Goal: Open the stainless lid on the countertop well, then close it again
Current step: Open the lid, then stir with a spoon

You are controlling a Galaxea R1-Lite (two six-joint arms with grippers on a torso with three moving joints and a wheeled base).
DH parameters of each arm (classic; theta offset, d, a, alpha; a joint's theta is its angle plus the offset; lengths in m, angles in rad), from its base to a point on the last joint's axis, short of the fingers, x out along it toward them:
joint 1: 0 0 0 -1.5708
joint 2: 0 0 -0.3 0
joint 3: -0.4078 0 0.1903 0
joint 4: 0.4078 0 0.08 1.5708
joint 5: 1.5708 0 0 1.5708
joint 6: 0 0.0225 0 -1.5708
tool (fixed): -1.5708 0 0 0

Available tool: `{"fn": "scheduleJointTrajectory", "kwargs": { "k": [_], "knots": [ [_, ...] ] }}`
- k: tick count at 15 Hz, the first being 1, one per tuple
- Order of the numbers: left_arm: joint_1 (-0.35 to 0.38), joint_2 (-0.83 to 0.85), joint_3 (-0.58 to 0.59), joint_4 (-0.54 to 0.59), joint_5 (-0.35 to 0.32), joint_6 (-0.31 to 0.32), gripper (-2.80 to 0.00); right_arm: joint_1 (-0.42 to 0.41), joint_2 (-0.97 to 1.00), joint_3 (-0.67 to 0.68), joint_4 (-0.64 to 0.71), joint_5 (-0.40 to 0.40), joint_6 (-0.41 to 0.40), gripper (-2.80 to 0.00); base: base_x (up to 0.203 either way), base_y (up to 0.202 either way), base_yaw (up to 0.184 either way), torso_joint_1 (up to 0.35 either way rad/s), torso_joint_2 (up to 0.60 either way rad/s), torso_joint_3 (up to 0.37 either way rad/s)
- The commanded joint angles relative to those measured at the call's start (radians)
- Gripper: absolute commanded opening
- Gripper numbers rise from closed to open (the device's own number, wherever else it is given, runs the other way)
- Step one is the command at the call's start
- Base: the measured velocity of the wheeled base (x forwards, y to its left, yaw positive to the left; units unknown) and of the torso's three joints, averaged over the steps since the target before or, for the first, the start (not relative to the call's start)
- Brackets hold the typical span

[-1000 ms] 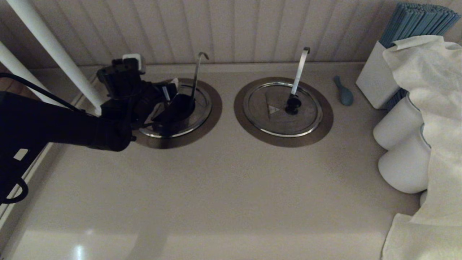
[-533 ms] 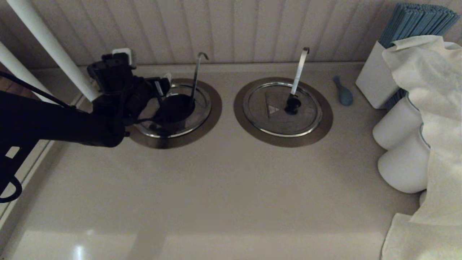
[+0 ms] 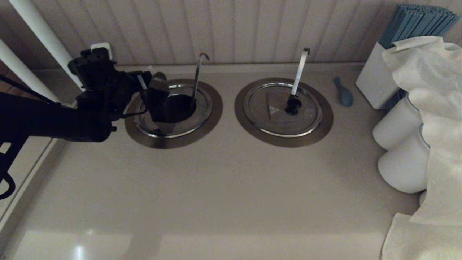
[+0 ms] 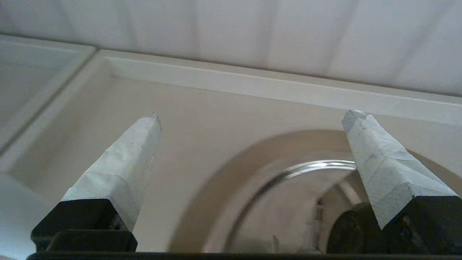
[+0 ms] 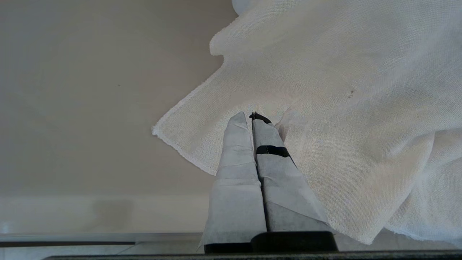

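My left gripper (image 4: 252,117) hovers at the far left edge of the countertop well (image 3: 213,108), the round dark hole ringed by a wide brushed-steel flange on the left of the beige countertop (image 3: 216,187). My pale padded fingers (image 4: 122,162) are spread wide with nothing between them.

The stainless lid (image 3: 169,124), a round flat steel disc, sits in its ring. Its folding flap (image 3: 157,103) is tipped up on edge towards my wrist, so a dark opening shows beside the thin hook-tipped grey rod (image 3: 196,79) that leans towards the far wall. In my wrist view a dark rounded part (image 4: 344,231) sits just beside one finger. I take it for the black knob, but I cannot be sure.

I judge the opening half done and still the step in hand. To do it well, I would:

- bring both pads around the knob rather than the thin flap edge;
- close firmly and swing the flap open along its hinge line, not pull it sideways;
- keep clear of the rod, which a wide finger could snag;
- let go only once the flap lies flat.

The twin lid with the broad flat strip (image 3: 281,108), to the right, is not my concern. My right gripper (image 5: 251,115) rests pressed together over a white woven cloth (image 5: 343,90) at the near right.
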State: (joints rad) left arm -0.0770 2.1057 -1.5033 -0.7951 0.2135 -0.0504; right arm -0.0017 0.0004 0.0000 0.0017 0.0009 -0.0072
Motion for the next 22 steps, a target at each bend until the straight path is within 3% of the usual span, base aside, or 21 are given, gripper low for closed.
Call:
{"fn": "scheduleJointTrajectory", "kwargs": {
  "k": [1,11,22],
  "knots": [
    [0.019,0.011,-0.004,-0.001,-0.014,-0.001,0.00,0.000,0.001,0.000,0.000,0.001,0.000,-2.80,0.000,0.000,0.000,0.000,0.00,0.000],
    [0.106,-0.037,-0.031,0.021,-0.032,-0.032,0.00,0.000,0.000,0.000,0.000,0.001,0.000,-2.80,0.000,0.000,0.000,0.000,0.00,0.000],
    [0.109,-0.193,0.040,-0.051,-0.045,0.009,0.00,0.000,0.001,0.000,0.000,0.001,0.000,-2.80,0.000,0.000,0.000,0.000,0.00,0.000]
  ]
}}
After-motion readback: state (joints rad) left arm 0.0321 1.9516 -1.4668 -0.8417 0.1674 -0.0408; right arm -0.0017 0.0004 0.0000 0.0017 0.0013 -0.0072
